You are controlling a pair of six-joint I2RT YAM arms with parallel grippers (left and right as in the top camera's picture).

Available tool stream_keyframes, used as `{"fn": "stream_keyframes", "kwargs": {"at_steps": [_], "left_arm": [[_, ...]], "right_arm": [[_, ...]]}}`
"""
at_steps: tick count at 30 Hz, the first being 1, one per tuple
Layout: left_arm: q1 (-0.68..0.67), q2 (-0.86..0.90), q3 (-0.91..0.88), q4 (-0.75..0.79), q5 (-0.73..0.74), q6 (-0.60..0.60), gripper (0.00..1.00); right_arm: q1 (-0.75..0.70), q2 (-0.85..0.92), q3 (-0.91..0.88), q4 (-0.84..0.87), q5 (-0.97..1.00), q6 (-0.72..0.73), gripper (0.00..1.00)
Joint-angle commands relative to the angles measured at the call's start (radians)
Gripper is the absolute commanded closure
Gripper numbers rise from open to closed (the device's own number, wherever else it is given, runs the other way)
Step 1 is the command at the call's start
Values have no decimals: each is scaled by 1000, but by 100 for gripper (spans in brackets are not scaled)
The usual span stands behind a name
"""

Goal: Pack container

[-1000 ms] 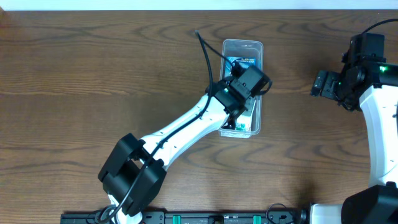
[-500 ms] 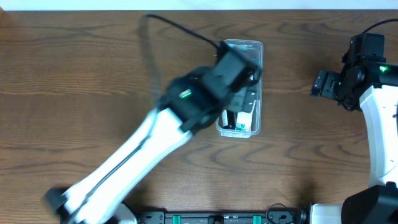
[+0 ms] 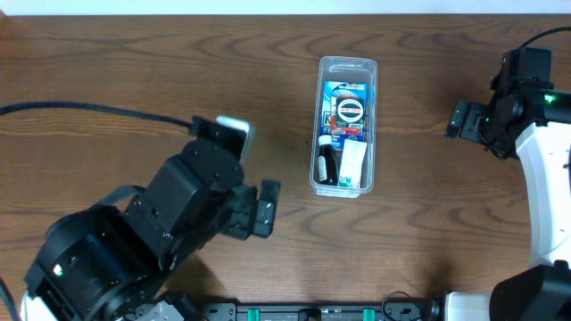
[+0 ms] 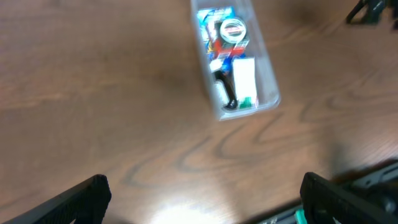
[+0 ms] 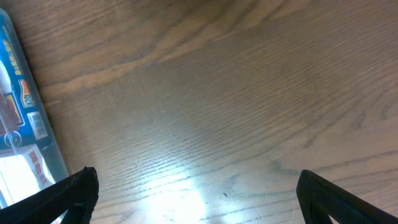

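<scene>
On the table (image 3: 134, 71), the container (image 3: 346, 125) is judged packed; left claw (image 3: 265, 205) and right claw (image 3: 459, 120) are held spread, empty, and only parking is called for.

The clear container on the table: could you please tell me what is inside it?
Inside the container lie a blue printed package, a small black item and a white box. Anything beneath them is covered.
</scene>
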Motion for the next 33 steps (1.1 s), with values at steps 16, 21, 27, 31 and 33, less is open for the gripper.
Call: {"fn": "stream_keyframes", "kwargs": {"at_steps": [16, 21, 27, 31, 33], "left_arm": [[1, -12, -163, -23, -5, 37, 2], [16, -123, -446, 233, -4, 148, 2], [178, -377, -882, 642, 34, 175, 2], [321, -581, -1139, 807, 142, 198, 2], [386, -686, -1246, 879, 191, 226, 2]], "right_arm": [[-5, 3, 3, 0, -3, 12, 1], [-5, 3, 3, 0, -3, 12, 1], [-5, 3, 3, 0, -3, 12, 1], [-5, 3, 3, 0, -3, 12, 1], [-5, 3, 3, 0, -3, 12, 1]]}}
